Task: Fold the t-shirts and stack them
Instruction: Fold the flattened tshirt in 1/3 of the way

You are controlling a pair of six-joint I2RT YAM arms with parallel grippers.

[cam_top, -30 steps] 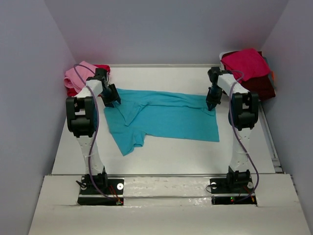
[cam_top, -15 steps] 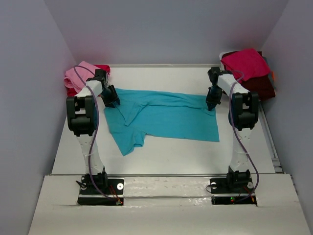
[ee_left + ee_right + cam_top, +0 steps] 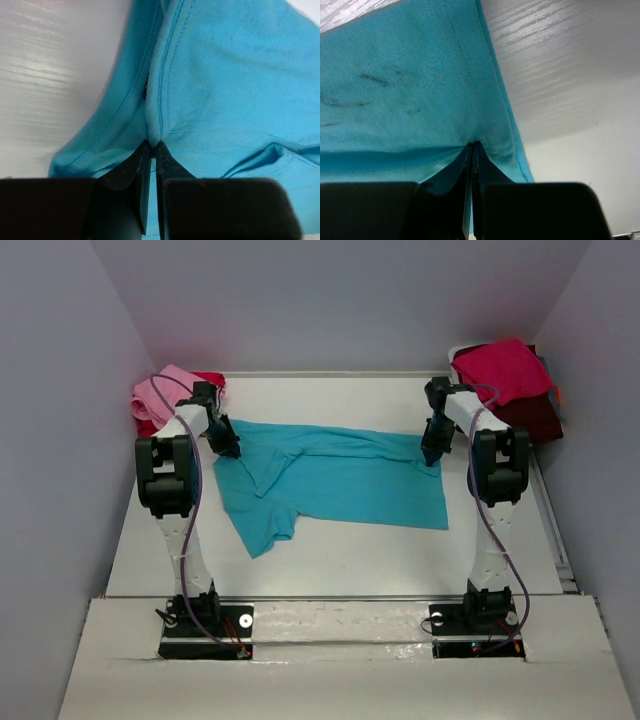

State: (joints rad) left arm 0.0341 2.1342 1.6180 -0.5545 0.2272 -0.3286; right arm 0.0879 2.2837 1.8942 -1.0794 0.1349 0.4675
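A turquoise t-shirt [image 3: 335, 485] lies spread across the middle of the white table. My left gripper [image 3: 229, 448] is at its far left corner, shut on a pinch of the turquoise cloth [image 3: 154, 131] by a stitched seam. At the shirt's far right corner, my right gripper [image 3: 431, 457] is shut on a fold of the same cloth [image 3: 472, 137] close to the hem. Other t-shirts sit in two piles: pink over red [image 3: 165, 395] at the back left, crimson over dark maroon [image 3: 507, 372] at the back right.
Grey walls close in the table at the back and on both sides. The two piles lie just behind the grippers. A metal rail [image 3: 552, 530] runs along the table's right edge. Bare table [image 3: 350, 555] shows in front of the shirt.
My left gripper has closed on the shirt's far left corner and shifted slightly toward the back. The right gripper has stayed shut on the far right corner.
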